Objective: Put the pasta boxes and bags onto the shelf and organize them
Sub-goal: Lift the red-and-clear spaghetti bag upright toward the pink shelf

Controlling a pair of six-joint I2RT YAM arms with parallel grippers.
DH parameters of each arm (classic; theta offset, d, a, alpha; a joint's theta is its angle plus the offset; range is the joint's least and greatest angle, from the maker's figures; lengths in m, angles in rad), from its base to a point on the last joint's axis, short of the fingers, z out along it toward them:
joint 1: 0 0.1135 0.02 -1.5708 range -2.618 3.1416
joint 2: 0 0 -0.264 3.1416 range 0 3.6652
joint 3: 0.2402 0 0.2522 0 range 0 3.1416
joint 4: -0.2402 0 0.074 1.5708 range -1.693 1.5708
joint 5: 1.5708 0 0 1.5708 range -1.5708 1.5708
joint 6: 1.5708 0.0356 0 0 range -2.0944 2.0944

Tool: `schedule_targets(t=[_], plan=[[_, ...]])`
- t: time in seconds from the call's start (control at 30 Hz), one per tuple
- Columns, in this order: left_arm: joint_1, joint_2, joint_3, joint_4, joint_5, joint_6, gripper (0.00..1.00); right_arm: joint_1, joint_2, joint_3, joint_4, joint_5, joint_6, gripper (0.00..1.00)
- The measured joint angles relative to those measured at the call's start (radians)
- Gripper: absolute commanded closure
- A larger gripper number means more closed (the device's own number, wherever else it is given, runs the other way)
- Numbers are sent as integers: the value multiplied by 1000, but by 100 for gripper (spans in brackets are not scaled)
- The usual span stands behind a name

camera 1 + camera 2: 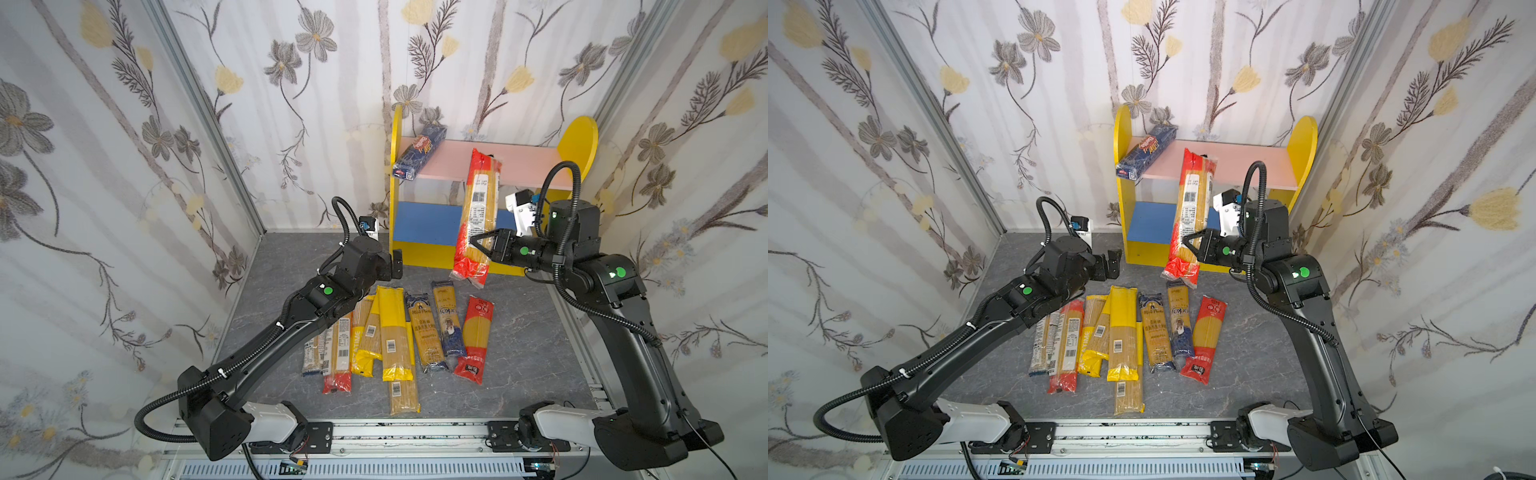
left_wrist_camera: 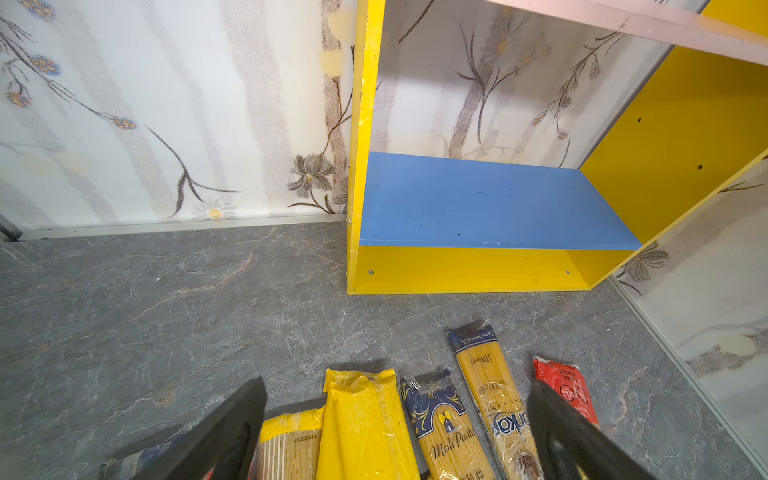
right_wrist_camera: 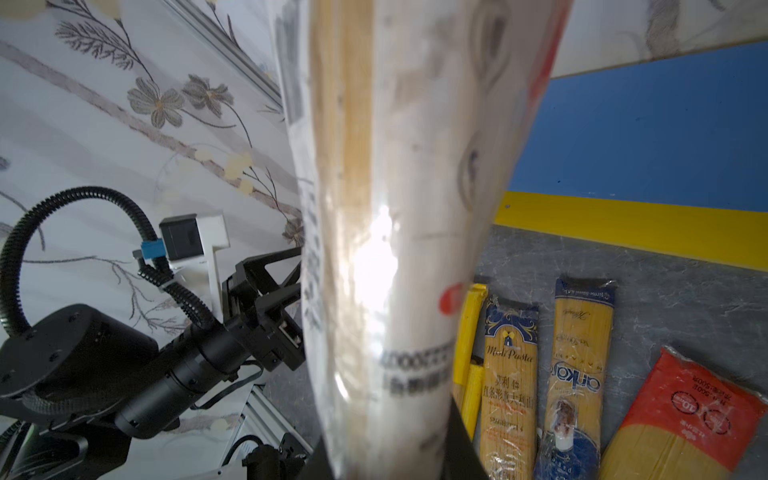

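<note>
One box [image 1: 419, 151] on shelf [image 1: 575, 141]. My right gripper [image 1: 478, 245] clamps bag [image 1: 478, 199], raised before shelf. Left gripper [image 1: 397, 264] wide open, empty. Pile [image 1: 397, 332] on table [image 1: 523, 332] not yet shelved.

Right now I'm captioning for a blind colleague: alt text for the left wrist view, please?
A yellow shelf with a bare blue lower board stands on the grey table. In front, between open jaws, lie the ends of spaghetti packets: yellow, dark blue and red.

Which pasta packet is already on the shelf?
The dark blue box, lying diagonally on the pink upper board; the right gripper holds the red-ended packet, the others lie on the table.
</note>
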Motion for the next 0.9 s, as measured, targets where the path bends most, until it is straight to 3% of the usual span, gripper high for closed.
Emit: schedule_targets(t=[0.33, 0.6, 0.9], plan=[[4, 11, 4, 30, -41, 53, 0, -61, 254, 301, 185, 47, 28, 94], [31, 16, 6, 45, -54, 94, 0, -101, 489, 507, 362, 79, 149, 93], [77, 16, 6, 53, -54, 103, 0, -89, 678, 599, 426, 21, 279, 91]])
